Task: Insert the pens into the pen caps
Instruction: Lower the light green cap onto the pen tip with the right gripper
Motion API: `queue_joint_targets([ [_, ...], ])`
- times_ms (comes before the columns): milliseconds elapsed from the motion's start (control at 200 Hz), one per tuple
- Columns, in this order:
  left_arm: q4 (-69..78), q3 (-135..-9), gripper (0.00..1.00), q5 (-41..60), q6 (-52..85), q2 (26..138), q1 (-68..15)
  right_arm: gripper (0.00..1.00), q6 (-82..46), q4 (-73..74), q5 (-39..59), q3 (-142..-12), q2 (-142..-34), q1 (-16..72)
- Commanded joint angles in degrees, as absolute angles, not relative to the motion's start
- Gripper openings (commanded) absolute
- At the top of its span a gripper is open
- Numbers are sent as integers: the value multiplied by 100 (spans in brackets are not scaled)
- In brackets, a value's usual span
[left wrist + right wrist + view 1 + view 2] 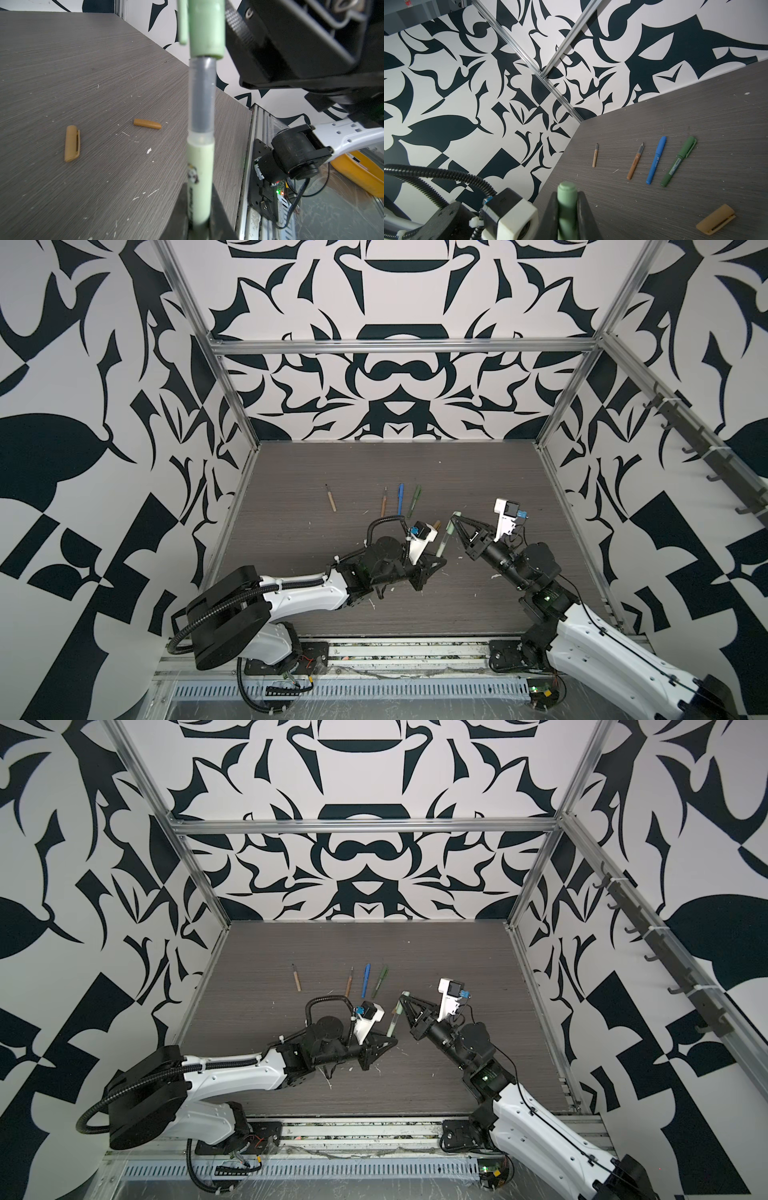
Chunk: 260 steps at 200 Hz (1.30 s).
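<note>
Over tabletop (457, 472) centre: lt-green cap (205, 31) half on lt-green pen (200, 166), not seated.
L end effector (439, 561) clamped on pen barrel, R end effector (456, 516) clamped on cap; next: straight axial push till grey neck hidden. Blue pen (656, 160), dk-green pen (679, 161) capped; tan cap (71, 143), orange cap (147, 124) lying empty.

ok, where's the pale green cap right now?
Mid-table in a top view: the pale green cap is pinched in the right claw, its mouth over the tip of the pale green pen held by the left claw.
</note>
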State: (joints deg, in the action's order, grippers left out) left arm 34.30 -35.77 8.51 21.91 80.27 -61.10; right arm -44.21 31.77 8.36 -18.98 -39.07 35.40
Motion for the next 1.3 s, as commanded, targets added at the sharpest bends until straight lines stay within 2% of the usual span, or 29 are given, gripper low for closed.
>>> queue_joint_targets([
  [0, 3981, -3848, 0, 855, 2410, 7977, -5994, 7, -4299, 3209, 1147, -1793, -3902, 3655],
  [480, 3885, -3997, 0, 1234, 2520, 8115, -5972, 7, -4101, 3371, 1343, -1900, -3979, 3665],
  [705, 3885, -3924, 0, 1007, 2594, 7928, -5936, 7, -4047, 3402, 1406, -1829, -4087, 3692],
  [965, 4270, -3730, 0, 1123, 3417, 7572, -5059, 15, -3708, 2980, 1815, -1951, -4255, 3769],
  [1295, 3737, -3945, 0, 1979, 2635, 7584, -4948, 27, -3700, 2718, 2098, -2475, -4548, 3946],
])
